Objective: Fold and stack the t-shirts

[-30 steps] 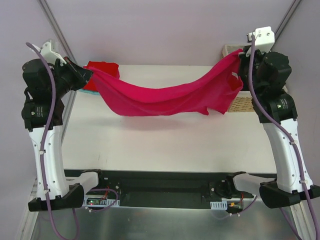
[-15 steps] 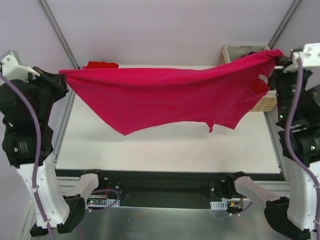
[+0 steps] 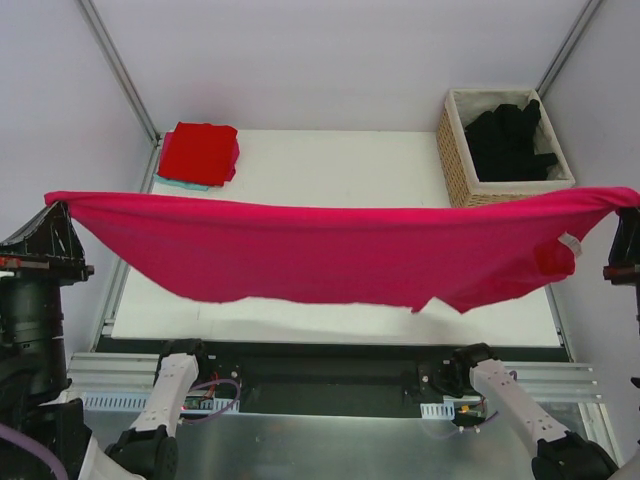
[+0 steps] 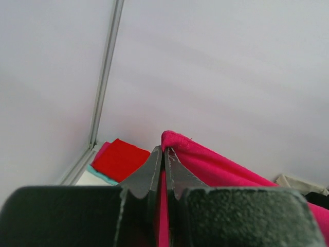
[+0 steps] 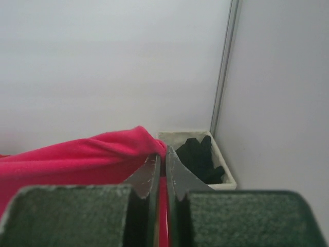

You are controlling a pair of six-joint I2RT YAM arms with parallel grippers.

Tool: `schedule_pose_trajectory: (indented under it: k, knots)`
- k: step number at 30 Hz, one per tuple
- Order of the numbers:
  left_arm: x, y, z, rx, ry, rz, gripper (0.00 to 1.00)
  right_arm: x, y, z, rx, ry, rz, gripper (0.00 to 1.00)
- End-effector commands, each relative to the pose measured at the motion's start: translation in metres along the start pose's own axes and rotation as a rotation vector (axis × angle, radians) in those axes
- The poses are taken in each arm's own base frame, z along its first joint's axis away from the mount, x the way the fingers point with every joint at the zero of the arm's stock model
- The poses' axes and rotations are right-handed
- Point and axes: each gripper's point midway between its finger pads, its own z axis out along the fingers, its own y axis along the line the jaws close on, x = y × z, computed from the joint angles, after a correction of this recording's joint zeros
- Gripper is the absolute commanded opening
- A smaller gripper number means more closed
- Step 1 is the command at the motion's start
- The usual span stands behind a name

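Arms spread apart: magenta-pink cloth t-shirt [image 3: 330,255] now taut, no sag; left gripper [image 4: 163,154] & right gripper [image 5: 162,160] pinching its ends; prob. ready to lay flat.

Left gripper [image 4: 163,150] and right gripper [image 5: 162,155] clamped, wide apart.

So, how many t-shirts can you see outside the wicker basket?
2. The magenta t-shirt hangs stretched in the air between the left gripper and the right gripper. The red t-shirt lies folded at the table's far left corner; a teal edge beneath it may be another.
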Motion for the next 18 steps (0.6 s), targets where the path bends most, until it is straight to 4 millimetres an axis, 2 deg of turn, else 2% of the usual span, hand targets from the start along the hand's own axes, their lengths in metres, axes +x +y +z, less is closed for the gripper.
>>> schedule_pose_trajectory:
  k: [1, 2, 3, 4, 6, 7, 9, 10, 12, 13, 15, 16, 18]
  knots:
    - [0.022, 0.017, 0.010, -0.070, 0.081, 0.068, 0.00, 0.030, 0.002, -0.006, 0.026, 0.136, 0.076, 0.03]
    - [0.030, 0.017, 0.010, -0.069, 0.103, 0.057, 0.00, 0.035, 0.004, -0.004, 0.025, 0.155, 0.085, 0.02]
    - [0.039, 0.018, 0.013, -0.067, 0.130, 0.051, 0.00, 0.050, 0.010, 0.000, 0.019, 0.199, 0.098, 0.03]
    - [0.060, 0.022, 0.020, -0.076, 0.186, 0.048, 0.00, 0.059, 0.014, 0.004, 0.019, 0.225, 0.107, 0.02]
    - [0.083, 0.027, 0.024, -0.087, 0.245, 0.034, 0.00, 0.082, 0.027, 0.012, -0.004, 0.290, 0.140, 0.03]
    - [0.110, 0.035, 0.031, -0.112, 0.316, 0.032, 0.00, 0.106, 0.036, 0.018, -0.015, 0.354, 0.140, 0.02]
    - [0.141, 0.039, 0.039, -0.119, 0.396, 0.013, 0.00, 0.133, 0.049, 0.027, -0.030, 0.425, 0.163, 0.02]
    - [0.172, 0.048, 0.043, -0.146, 0.475, 0.009, 0.00, 0.159, 0.057, 0.030, -0.035, 0.491, 0.169, 0.01]
    - [0.203, 0.055, 0.048, -0.166, 0.544, -0.017, 0.00, 0.184, 0.066, 0.038, -0.039, 0.547, 0.165, 0.01]
    - [0.232, 0.062, 0.051, -0.184, 0.599, -0.023, 0.00, 0.200, 0.070, 0.040, -0.044, 0.587, 0.152, 0.01]
    - [0.258, 0.066, 0.055, -0.194, 0.654, -0.049, 0.00, 0.241, 0.079, 0.046, -0.041, 0.703, 0.117, 0.01]
    - [0.278, 0.070, 0.058, -0.193, 0.686, -0.055, 0.00, 0.251, 0.082, 0.047, -0.051, 0.730, 0.103, 0.00]
    - [0.298, 0.070, 0.064, -0.189, 0.724, -0.080, 0.00, 0.282, 0.093, 0.055, -0.076, 0.791, 0.080, 0.00]
